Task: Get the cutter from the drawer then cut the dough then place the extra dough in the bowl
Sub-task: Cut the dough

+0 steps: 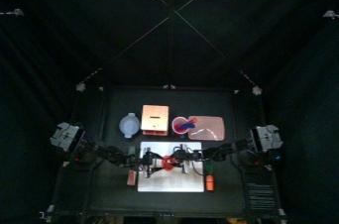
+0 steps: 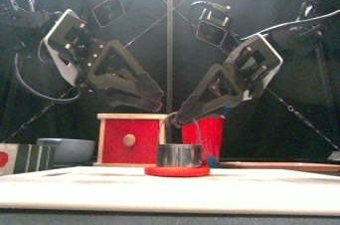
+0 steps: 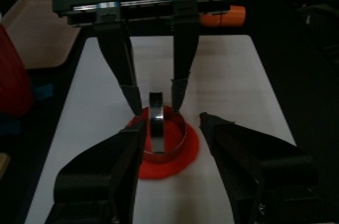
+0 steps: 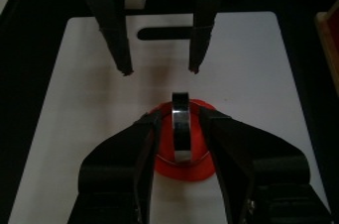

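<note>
Your metal cutter [image 2: 180,155] stands on the flat red dough [image 2: 177,170], bottom centre; box [image 2: 133,137] and blue-grey bowl [image 2: 67,149] sit lower left.

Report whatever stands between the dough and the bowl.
The cutter sits on the dough, below the open right end effector. The open left end effector hovers beside it, on the side toward the bowl.

No legible text, labels, brands or numbers. Nothing readable on cutter [image 2: 178,155], dough [image 2: 177,170], white cutting board [image 2: 265,184], wooden box [image 2: 129,137], red cup [image 2: 210,137].
</note>
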Available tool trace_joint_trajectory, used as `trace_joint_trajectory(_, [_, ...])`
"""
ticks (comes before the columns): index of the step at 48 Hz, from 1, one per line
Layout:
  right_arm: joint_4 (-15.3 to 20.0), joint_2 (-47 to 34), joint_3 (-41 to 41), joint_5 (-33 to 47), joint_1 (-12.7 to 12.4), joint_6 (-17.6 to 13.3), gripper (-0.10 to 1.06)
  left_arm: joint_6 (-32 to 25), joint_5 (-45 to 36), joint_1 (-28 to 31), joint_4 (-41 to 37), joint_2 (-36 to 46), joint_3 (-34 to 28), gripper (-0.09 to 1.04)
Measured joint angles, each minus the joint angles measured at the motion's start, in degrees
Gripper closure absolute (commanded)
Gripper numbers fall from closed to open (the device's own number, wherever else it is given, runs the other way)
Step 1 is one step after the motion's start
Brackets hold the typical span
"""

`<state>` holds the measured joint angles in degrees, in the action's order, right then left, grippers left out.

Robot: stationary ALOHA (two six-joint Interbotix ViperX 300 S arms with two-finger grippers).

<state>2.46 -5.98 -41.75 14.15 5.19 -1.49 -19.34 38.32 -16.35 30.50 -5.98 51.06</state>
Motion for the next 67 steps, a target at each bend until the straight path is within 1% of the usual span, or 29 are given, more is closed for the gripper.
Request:
trace_joint_trajectory(4, [0.1,0.1,2.0,-5.0,-0.4,-0.1,0.22,-0.3,0.6,0.2,0.1,-1.1,0.0,0.34])
trace_joint_trajectory(9, [0.1,0.1,4.2,-10.4,-0.8,-0.1,0.22,-0.3,1.3,0.5,0.2,-3.1,-0.1,0.44])
trace_joint_trajectory(15, [0.0,0.1,6.6,-15.6,-0.9,-0.1,0.22,-0.3,1.6,0.8,0.2,-5.4,-0.3,0.5])
trace_joint_trajectory(26, [0.1,0.1,8.6,-20.1,-1.1,-0.1,0.22,-0.3,1.6,1.1,0.2,-8.4,-1.1,0.51])
trace_joint_trajectory(42, [-0.7,0.1,9.3,-23.4,-1.2,-0.1,0.21,-0.3,1.4,1.8,0.2,-10.3,-1.7,0.51])
trace_joint_trajectory(50, [-0.2,-0.4,10.3,-24.3,-1.2,-0.2,0.22,-0.3,1.0,2.0,0.2,-11.3,-2.1,0.51])
trace_joint_trajectory(59, [-0.4,-1.0,11.3,-24.9,-1.1,-0.2,0.22,-0.3,-0.3,2.4,0.3,-11.9,-2.7,0.51])
trace_joint_trajectory(67, [-0.4,-1.1,11.7,-26.5,-1.1,-0.2,0.25,-0.3,-0.5,2.5,0.3,-12.0,-3.0,0.51])
